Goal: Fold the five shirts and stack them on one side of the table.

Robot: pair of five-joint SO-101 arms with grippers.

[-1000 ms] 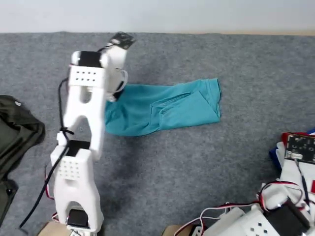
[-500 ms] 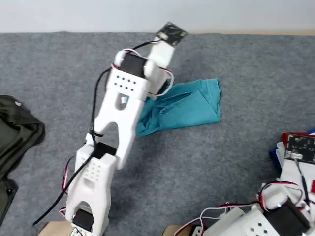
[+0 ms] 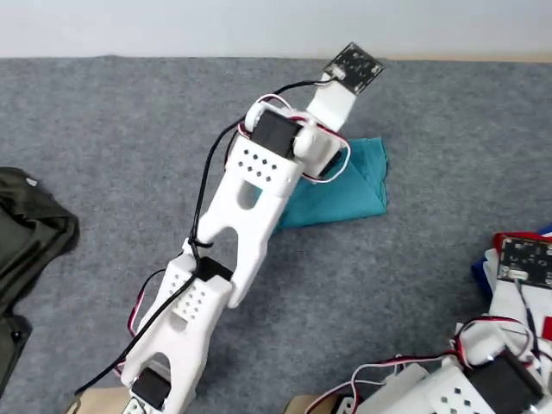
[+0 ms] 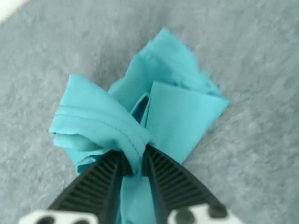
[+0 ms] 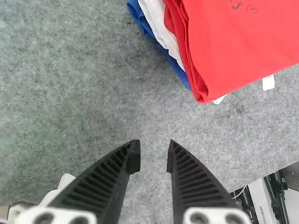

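High view: the left arm [image 3: 259,185] stretches diagonally across the grey desk [image 3: 103,129], its wrist over the near end of the teal shirt [image 3: 349,194]. The uncovered part of the shirt pokes out toward the side where the stack [image 3: 493,252] of folded shirts lies. A dark green garment [image 3: 30,233] lies bunched at the opposite edge, well apart from both. Left wrist view: the left hand [image 4: 134,158] is clamped tight on a bunched hem of the teal shirt, with cloth pinched between the black fingers [image 4: 163,172] and no gap showing. The rest of the shirt lies beyond the fingertips, doubled over on the desk. Its long axis runs at a slant away from the hand, so the free end is ahead and to the right of the grip. Likely next move: lay the held hem down onto that far end, ahead and to the right. Right wrist view: the right hand [image 5: 149,156] hangs over bare desk, slightly parted and holding nothing. The stack sits near it, red on top with white and blue under. The left arm is the one at the shirt; the right is nearer the stack.
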